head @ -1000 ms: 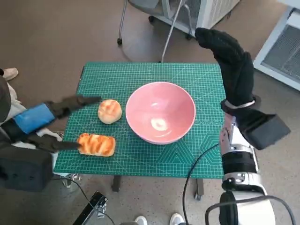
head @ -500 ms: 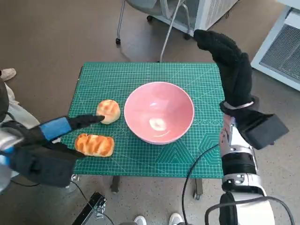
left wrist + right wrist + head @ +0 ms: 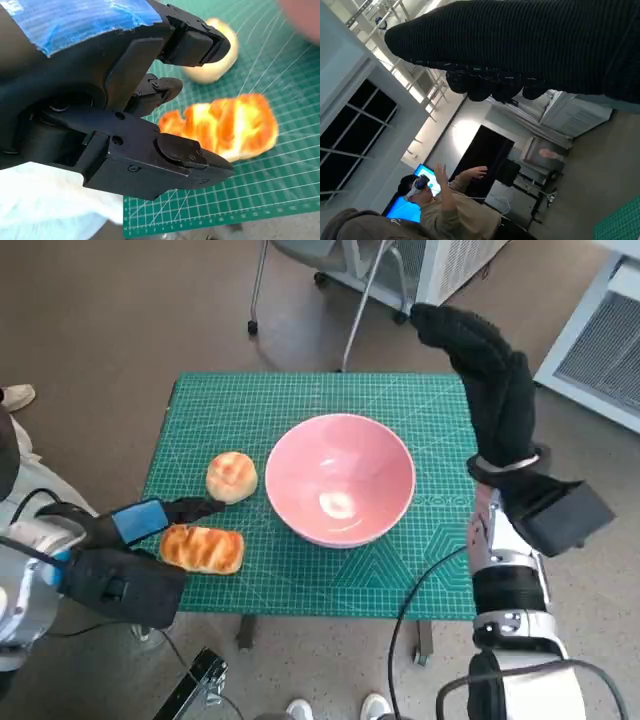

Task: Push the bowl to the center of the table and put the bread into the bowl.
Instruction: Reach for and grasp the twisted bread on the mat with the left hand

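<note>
So far only the first half of the job looks finished. The pink bowl (image 3: 340, 480) sits roughly at the middle of the green-matted worktop (image 3: 420, 580), a little right of centre in the head view, and it holds nothing but a pale glint on its inner wall. I judge the push to be complete, or close enough that no more of it seems needed.

Both pieces of bread are outside the bowl. The round bun (image 3: 232, 477) lies just beside the bowl's left rim, and the long glazed loaf (image 3: 203, 549) lies below it, toward the lower left of the frame, near the worktop's front edge.

The left robot hand (image 3: 140, 525) is at the lower left of the head view, its dark fingers (image 3: 195, 508) reaching into the space between bun and loaf. In the left wrist view the fingers (image 3: 185, 150) are spread, with the loaf (image 3: 225, 125) showing between them and the bun (image 3: 215, 60) beyond; nothing is held, and I cannot tell whether any fingertip touches the loaf.

The right robot hand (image 3: 485, 365) is raised at the upper right of the frame, past the worktop's far right corner, fingers extended and empty. Its wrist view shows the hand itself, the room, a seated person (image 3: 437, 200) and a corner of the green mat.

What remains is the whole second half: closing on bread, lifting it, and setting it in the bowl.
</note>
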